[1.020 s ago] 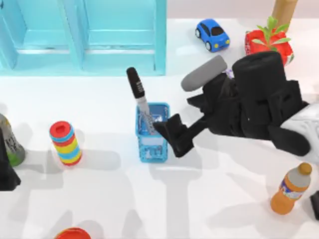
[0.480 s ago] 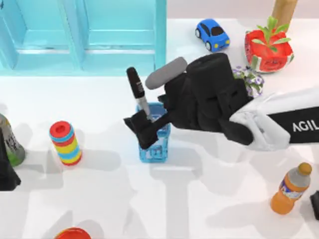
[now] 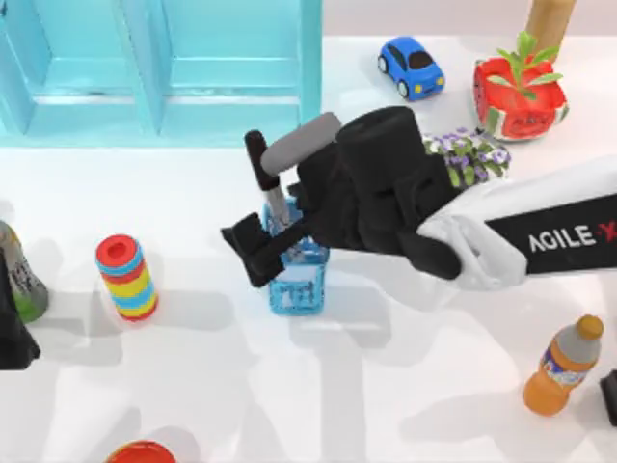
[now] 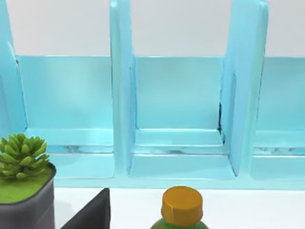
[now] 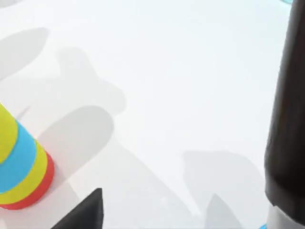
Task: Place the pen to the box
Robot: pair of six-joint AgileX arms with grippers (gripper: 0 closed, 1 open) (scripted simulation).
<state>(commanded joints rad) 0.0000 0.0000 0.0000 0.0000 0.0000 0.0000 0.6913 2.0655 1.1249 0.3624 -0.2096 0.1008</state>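
Black-capped, grey-barrelled pen standing tilted in small blue mesh basket, frame centre.
Right gripper at the basket's left rim; finger state indeterminate.

Light is bright and even, no glare. On the white table lie soft grey shadows, several overlapping, falling toward the near edge. The right wrist view is slightly blurred at close things.

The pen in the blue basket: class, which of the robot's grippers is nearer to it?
Right. The right gripper is at the pen and basket; the left gripper is parked at the table's left edge.
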